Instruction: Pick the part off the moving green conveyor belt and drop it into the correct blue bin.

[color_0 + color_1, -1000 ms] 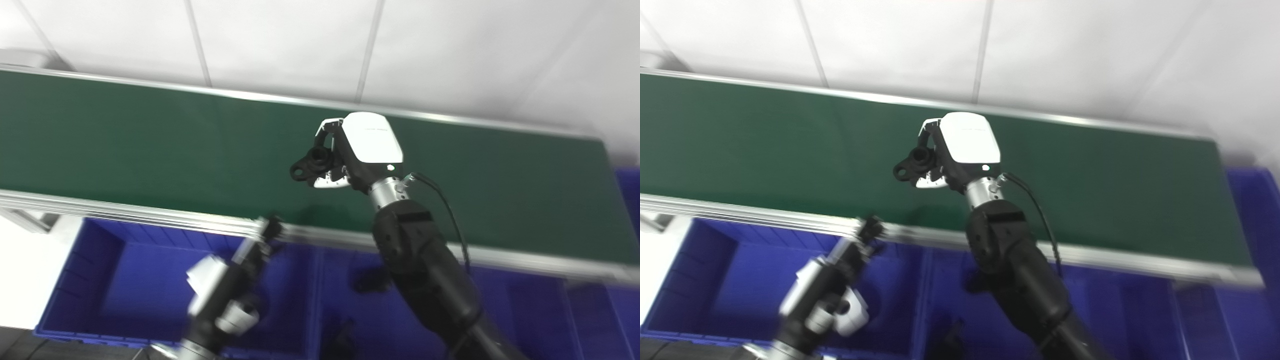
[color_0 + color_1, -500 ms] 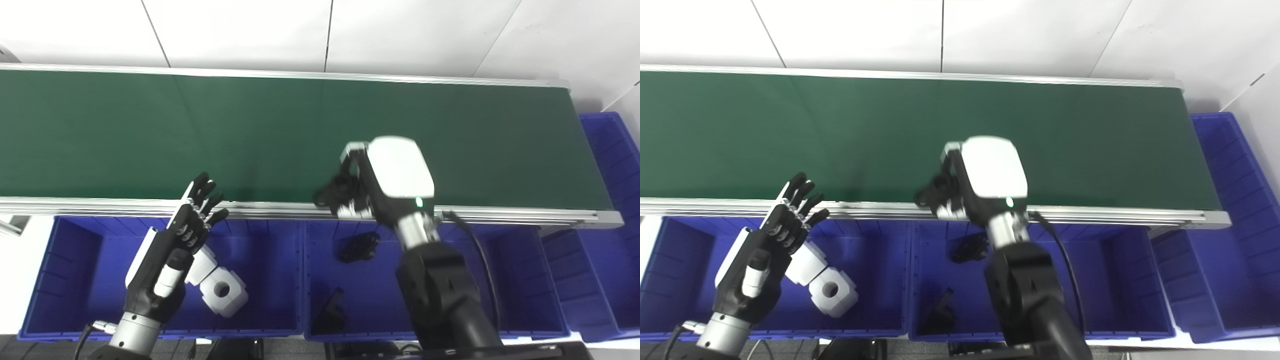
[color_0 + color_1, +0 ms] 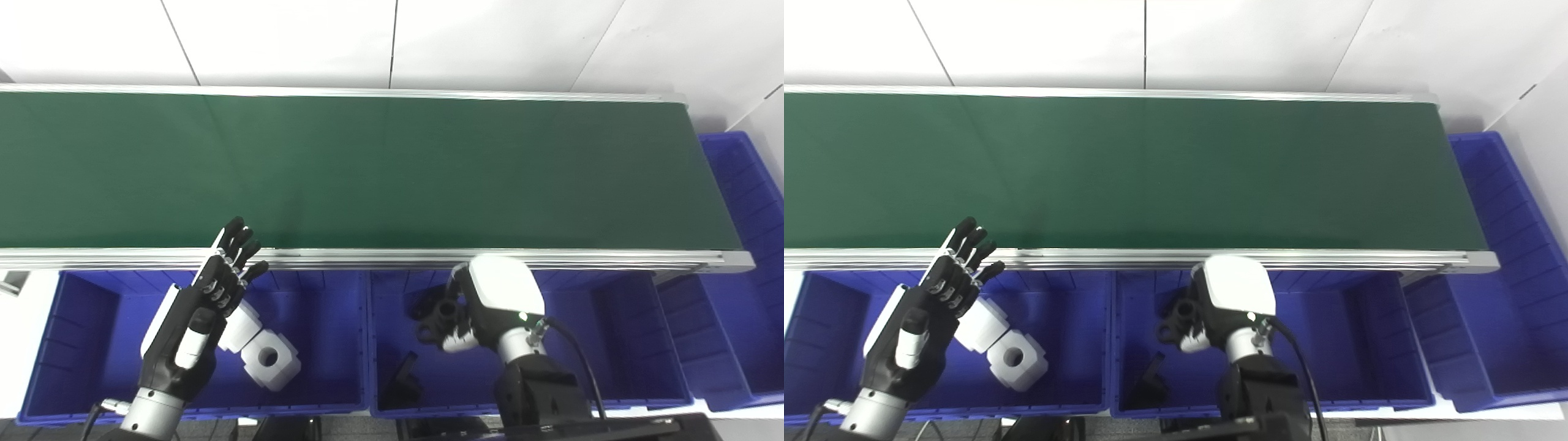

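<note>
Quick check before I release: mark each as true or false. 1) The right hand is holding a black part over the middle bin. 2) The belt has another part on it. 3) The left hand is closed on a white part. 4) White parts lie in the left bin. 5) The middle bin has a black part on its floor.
1) True: the right hand grips the black part above the middle bin.
2) False: the green belt shows no part.
3) False: the left hand is open and holds nothing.
4) True: white parts lie in the left bin.
5) True: a black piece lies there.
</note>
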`<action>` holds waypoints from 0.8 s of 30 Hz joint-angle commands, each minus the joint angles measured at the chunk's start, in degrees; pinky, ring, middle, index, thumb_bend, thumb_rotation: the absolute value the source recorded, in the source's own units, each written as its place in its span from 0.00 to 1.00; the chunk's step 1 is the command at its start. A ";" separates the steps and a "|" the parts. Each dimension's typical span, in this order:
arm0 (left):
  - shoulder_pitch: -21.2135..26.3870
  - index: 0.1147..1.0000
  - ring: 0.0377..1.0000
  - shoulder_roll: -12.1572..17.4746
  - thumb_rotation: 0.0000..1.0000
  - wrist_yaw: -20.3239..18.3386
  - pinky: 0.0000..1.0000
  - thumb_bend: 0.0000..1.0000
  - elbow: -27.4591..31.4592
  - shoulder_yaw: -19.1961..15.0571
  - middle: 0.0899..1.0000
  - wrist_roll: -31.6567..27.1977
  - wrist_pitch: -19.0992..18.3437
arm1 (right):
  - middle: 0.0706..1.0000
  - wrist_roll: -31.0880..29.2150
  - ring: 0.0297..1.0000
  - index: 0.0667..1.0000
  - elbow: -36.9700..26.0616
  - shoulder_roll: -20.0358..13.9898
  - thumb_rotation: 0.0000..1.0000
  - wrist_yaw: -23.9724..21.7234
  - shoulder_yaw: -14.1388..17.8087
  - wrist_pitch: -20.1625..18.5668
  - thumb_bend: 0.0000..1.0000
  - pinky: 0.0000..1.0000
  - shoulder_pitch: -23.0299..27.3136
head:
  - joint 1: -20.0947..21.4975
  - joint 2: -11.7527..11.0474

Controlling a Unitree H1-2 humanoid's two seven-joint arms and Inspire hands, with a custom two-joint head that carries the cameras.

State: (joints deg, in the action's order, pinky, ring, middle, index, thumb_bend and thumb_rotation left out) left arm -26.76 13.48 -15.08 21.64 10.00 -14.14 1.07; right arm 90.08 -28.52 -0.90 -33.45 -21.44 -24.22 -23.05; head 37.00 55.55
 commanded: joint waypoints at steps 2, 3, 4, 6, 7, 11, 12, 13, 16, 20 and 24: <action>0.26 1.00 0.97 0.05 0.85 -0.74 0.90 0.94 1.62 -0.07 1.00 0.11 0.86 | 0.43 2.35 0.23 0.45 0.74 -0.10 0.00 0.69 2.20 1.44 0.53 0.17 -0.89 | -0.71 -0.14; 0.27 1.00 0.97 -0.03 0.85 -0.72 0.90 0.94 1.66 -0.06 1.00 0.13 0.78 | 0.43 2.69 0.21 0.45 1.07 0.02 0.00 0.70 2.71 1.51 0.53 0.16 -1.06 | -0.71 -0.14; 0.31 1.00 0.97 -0.13 0.85 -0.70 0.90 0.94 1.76 -0.01 1.00 0.09 0.56 | 0.43 3.61 0.21 0.45 1.41 0.10 0.00 0.16 3.31 1.61 0.53 0.16 -1.22 | -0.84 -0.15; 0.35 1.00 0.98 -0.25 0.84 -0.71 0.91 0.95 1.95 0.10 1.00 0.07 0.34 | 0.47 6.11 0.30 0.50 1.43 0.34 0.07 -2.63 4.12 2.37 0.60 0.23 -1.27 | -0.99 -0.07; 0.37 1.00 0.98 -0.30 0.84 -0.70 0.91 0.95 2.08 0.16 1.00 0.11 0.23 | 0.55 7.79 0.42 0.60 1.31 0.61 0.19 -4.81 4.48 2.87 0.73 0.34 -1.18 | -1.04 -0.03; 0.41 1.00 0.99 -0.37 0.84 -0.76 0.93 0.94 2.21 0.32 1.00 0.16 0.03 | 0.73 12.77 0.70 0.72 1.03 1.80 0.38 -10.18 5.33 5.38 0.92 0.64 -0.78 | -1.73 -0.16; 0.41 1.00 0.99 -0.46 0.84 -0.73 0.93 0.94 2.27 0.35 1.00 0.05 -0.07 | 0.76 13.39 0.74 0.72 0.90 2.08 0.41 -11.08 5.50 5.85 0.93 0.71 -0.74 | -1.73 -0.16; 0.42 1.00 1.00 -0.57 0.84 -0.71 0.93 0.94 2.32 0.40 1.00 -0.05 -0.14 | 0.80 13.80 0.79 0.74 0.71 2.34 0.45 -11.73 5.67 6.31 0.97 0.82 -0.76 | -2.03 -0.19; 0.39 1.00 0.99 -0.75 0.84 -0.55 0.93 0.94 2.26 0.51 1.00 0.46 0.08 | 0.87 14.20 0.87 0.77 0.30 2.81 0.61 -12.37 6.21 7.66 1.00 0.92 -0.99 | -2.60 -0.33; 0.24 1.00 0.98 -0.95 0.85 -0.53 0.91 0.94 1.57 0.61 1.00 1.41 0.92 | 0.91 13.03 0.87 0.79 -0.25 2.79 0.79 -11.93 6.47 9.20 1.00 0.77 -1.29 | -3.71 -0.62; -0.13 1.00 0.97 -0.97 0.85 -0.58 0.90 0.94 0.93 0.87 1.00 2.61 1.64 | 0.85 8.33 0.79 0.77 -1.67 3.49 0.91 -7.13 6.62 9.42 1.00 0.66 -2.72 | -6.34 -1.26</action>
State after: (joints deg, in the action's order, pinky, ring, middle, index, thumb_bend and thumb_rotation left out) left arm -26.71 12.73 -15.19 21.82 10.75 -11.95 0.74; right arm 99.95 -27.60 1.65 -43.86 -14.83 -15.93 -24.96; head 31.64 54.58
